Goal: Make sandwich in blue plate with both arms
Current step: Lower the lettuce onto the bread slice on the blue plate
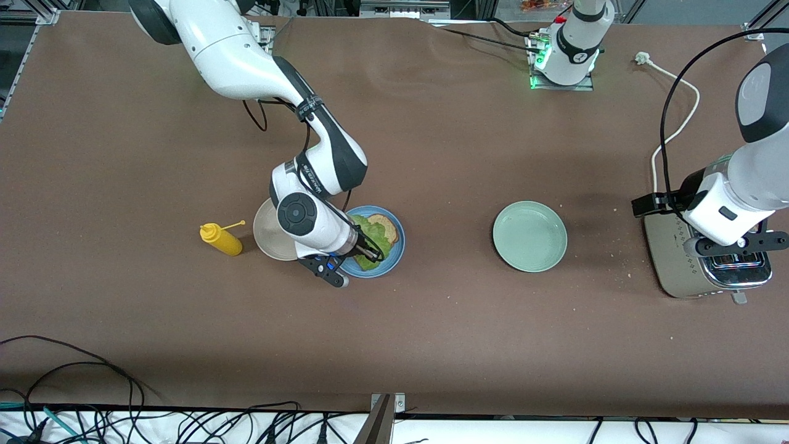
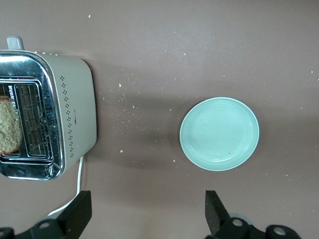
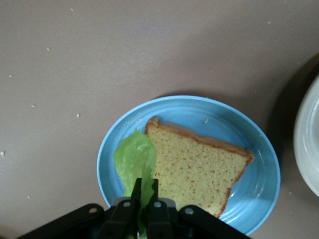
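Over the blue plate [image 3: 259, 194], the right gripper [image 3: 144, 191] pinches lettuce [image 3: 133, 155] onto one bread slice [image 3: 197, 169]; the left gripper [image 2: 147, 206], fingers apart, hovers over the toaster [image 2: 47, 114], second slice [image 2: 9, 132] waiting.

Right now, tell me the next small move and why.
Probably open the right end effector to release the lettuce leaf: it is pinched shut on the leaf, which already lies partly across the bread slice on the blue plate. The left end effector waits open by the toaster.

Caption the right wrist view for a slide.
Right gripper shut on lettuce leaf over toast slice on blue plate.
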You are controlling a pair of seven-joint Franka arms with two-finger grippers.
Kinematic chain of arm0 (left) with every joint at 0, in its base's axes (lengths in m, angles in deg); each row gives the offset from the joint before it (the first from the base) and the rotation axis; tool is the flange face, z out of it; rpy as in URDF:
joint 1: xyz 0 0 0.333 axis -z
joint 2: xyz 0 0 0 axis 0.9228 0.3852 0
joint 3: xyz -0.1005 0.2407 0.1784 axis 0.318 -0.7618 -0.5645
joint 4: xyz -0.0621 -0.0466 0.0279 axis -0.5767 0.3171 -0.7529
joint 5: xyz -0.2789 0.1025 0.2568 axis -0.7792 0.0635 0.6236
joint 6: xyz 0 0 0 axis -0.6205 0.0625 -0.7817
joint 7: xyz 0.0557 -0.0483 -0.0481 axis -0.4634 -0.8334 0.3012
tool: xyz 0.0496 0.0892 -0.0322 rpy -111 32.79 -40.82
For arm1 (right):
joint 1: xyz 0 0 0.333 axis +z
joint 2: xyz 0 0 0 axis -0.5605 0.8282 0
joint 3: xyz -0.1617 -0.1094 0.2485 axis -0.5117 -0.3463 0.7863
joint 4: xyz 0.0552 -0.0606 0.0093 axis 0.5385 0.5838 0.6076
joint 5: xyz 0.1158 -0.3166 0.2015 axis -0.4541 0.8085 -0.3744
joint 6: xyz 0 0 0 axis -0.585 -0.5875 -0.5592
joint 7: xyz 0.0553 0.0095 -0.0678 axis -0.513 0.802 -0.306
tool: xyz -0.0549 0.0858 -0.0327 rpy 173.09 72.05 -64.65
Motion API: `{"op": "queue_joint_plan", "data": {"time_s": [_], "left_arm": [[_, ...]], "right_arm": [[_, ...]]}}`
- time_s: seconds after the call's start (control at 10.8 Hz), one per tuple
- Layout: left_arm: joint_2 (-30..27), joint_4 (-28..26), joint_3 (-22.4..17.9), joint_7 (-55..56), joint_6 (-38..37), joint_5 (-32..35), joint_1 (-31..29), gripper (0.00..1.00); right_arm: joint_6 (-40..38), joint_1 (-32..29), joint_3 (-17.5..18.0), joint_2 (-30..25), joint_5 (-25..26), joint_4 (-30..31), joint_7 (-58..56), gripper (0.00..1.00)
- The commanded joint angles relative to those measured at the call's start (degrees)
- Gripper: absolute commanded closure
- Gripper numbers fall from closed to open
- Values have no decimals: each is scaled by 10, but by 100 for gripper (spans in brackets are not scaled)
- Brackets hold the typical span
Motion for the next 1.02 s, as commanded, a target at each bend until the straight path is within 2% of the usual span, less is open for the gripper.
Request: {"op": "queue_joint_plan", "data": {"time_s": [0.0, 0.56, 0.93], "left_arm": [[-6, -7, 0, -7, 3, 0, 2, 0], [-6, -7, 0, -6, 2, 0, 2, 0], [-6, -7, 0, -10, 3, 2, -1, 0]], "right_arm": [[17, 3, -4, -3, -7, 33, 5, 1], [14, 5, -8, -16, -5, 37, 2, 0], [-33, -13, -30, -88, -5, 78, -85, 0]]}}
